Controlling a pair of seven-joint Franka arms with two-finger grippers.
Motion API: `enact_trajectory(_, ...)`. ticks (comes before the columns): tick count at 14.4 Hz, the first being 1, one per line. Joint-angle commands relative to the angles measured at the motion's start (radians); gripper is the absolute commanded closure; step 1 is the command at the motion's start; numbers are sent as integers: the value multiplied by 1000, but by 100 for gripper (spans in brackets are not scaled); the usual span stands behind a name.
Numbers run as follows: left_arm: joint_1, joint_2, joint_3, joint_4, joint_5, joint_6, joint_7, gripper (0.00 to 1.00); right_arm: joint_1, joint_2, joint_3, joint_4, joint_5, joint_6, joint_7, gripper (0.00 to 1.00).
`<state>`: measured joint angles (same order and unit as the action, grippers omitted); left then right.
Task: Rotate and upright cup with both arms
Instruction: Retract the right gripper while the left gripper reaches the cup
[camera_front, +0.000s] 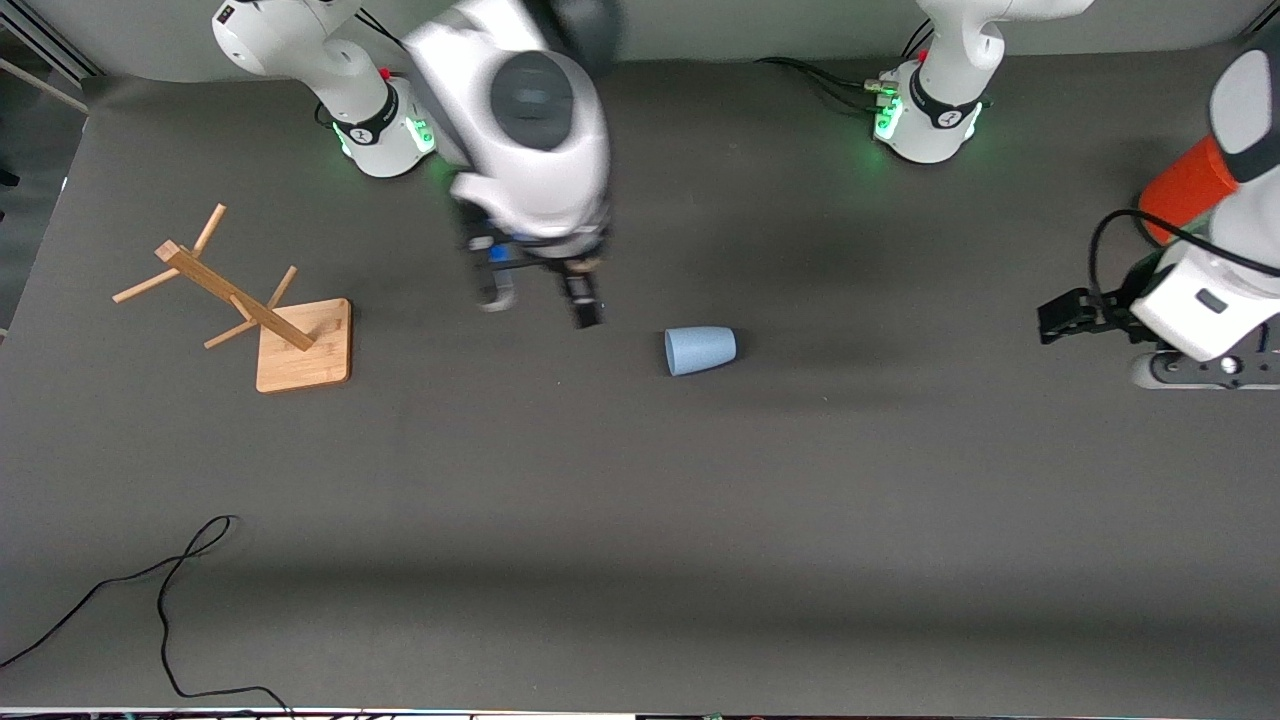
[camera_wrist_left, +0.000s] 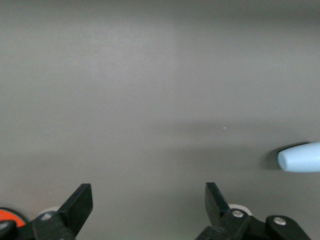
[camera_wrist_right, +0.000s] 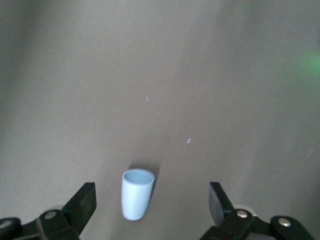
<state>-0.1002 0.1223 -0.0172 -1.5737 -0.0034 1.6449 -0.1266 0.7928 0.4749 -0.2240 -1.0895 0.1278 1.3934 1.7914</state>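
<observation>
The pale blue cup (camera_front: 700, 350) lies on its side on the dark table, near the middle. My right gripper (camera_front: 540, 300) is open and empty, high over the table beside the cup, toward the right arm's end. In the right wrist view the cup (camera_wrist_right: 136, 194) shows between the two spread fingers of the right gripper (camera_wrist_right: 152, 202), untouched. My left gripper (camera_front: 1065, 315) is open and empty over the left arm's end of the table, well apart from the cup. In the left wrist view the left gripper (camera_wrist_left: 149, 200) faces bare table and the cup (camera_wrist_left: 300, 157) shows at the edge.
A wooden rack (camera_front: 270, 320) on a square base stands toward the right arm's end. A big orange cylinder (camera_front: 1185, 185) stands at the left arm's end, partly hidden by the left arm. A black cable (camera_front: 170, 590) lies near the front camera.
</observation>
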Motion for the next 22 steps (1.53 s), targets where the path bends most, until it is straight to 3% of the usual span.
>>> enact_trajectory(1, -10, 68, -105, 102, 9, -7, -198, 0, -100, -109, -1, -66, 15, -69, -289, 0)
enact_trajectory(4, -68, 195, -211, 207, 89, -7, -388, 0, -258, -241, 9, -176, 13, -71, -597, 0)
enact_trajectory(9, -319, 495, -210, 496, 163, 13, -704, 0, -533, -383, 87, -311, -19, -34, -1094, 0)
enact_trajectory(12, -458, 606, -207, 501, 253, 174, -914, 0, -665, -453, 149, -409, -54, 62, -1350, 0)
enact_trajectory(14, -533, 672, -199, 503, 296, 222, -943, 0, -743, -501, 193, -487, -66, 139, -1492, 0)
enact_trajectory(18, -579, 697, -196, 462, 362, 207, -943, 0, -814, -498, 199, -503, -73, 213, -1736, 0)
enact_trajectory(22, -651, 753, -196, 425, 514, 144, -911, 2, -814, -484, 192, -492, -92, 225, -1804, 0)
